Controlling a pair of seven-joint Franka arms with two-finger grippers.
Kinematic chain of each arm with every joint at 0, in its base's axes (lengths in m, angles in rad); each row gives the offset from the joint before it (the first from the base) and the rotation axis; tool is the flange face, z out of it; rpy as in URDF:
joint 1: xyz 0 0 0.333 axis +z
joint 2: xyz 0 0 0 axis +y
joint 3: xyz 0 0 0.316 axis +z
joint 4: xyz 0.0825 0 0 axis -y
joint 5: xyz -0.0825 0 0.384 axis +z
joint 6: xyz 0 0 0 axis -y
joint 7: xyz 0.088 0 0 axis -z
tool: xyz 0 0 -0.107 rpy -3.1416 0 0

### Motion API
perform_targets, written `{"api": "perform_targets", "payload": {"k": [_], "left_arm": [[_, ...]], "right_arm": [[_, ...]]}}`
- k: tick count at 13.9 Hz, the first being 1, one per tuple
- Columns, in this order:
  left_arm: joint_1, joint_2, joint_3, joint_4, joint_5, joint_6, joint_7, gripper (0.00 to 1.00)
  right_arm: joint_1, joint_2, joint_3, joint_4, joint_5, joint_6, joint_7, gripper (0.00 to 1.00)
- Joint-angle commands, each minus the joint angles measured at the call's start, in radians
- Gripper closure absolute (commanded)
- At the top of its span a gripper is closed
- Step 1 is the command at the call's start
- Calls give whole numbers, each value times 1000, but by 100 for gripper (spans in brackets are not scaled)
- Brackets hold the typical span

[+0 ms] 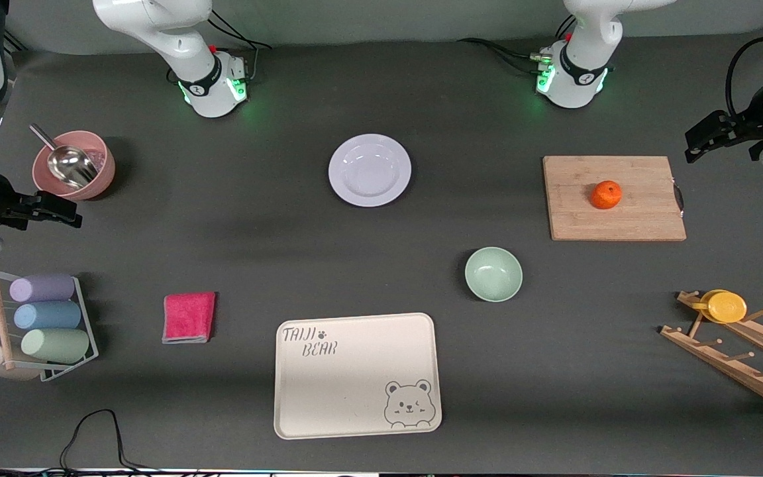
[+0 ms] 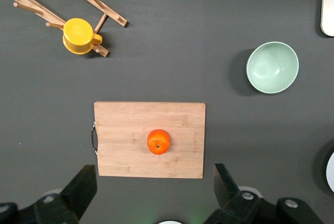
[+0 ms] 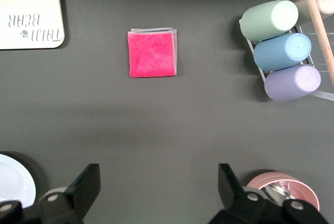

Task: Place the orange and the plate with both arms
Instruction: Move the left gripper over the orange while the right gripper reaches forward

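From my remote seat I start at the right arm's end of the table, where the right gripper hangs in the air near the pink bowl holding a metal scoop, its jaws spread wide with nothing between them; the rack of pastel cups sits closer to the front camera, with the folded pink cloth beside it. Toward the middle I see the plate lying flat on the dark table, bare, and the cream bear tray well nearer the camera. The mint-green bowl stands between the tray and the wooden cutting board. The orange rests on that board, roughly at its centre, untouched. The left gripper hovers at the left arm's end, jaws spread and empty, with the yellow cup on its wooden drying rack nearer the camera
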Motion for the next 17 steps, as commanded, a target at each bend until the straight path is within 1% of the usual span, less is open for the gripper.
{"api": "perform_targets", "payload": {"k": [1,6,7,9,11,12,14,15,17], "left_arm": [[9,-11,-3,-14,-13,16,10,0],[8,-11,-3,-17,-13,-10,10,0],[8,-11,-4,-29,-3,-33,10,0],[8,-16,-4,-83,4,-36,10,0],[9,-20,-3,-142,15,-23,7,0],[9,-25,-3,-178,24,-12,5,0],[12,-57,0,-292,26,74,5,0],[11,-75,9,-349,26,120,4,0],[12,-91,14,-426,27,196,5,0]], "right_arm": [[-4,-10,4,-3,-2,-5,20,0],[-4,-10,5,-3,-2,-5,20,0],[-3,-18,5,-3,-2,-7,20,0],[0,-47,8,-22,0,-42,35,0],[26,-122,11,-98,1,-42,70,0],[44,-177,11,-153,12,-33,99,0],[93,-294,11,-273,29,-7,190,0],[124,-335,11,-314,29,2,225,0],[182,-397,11,-376,28,10,309,0]]}}
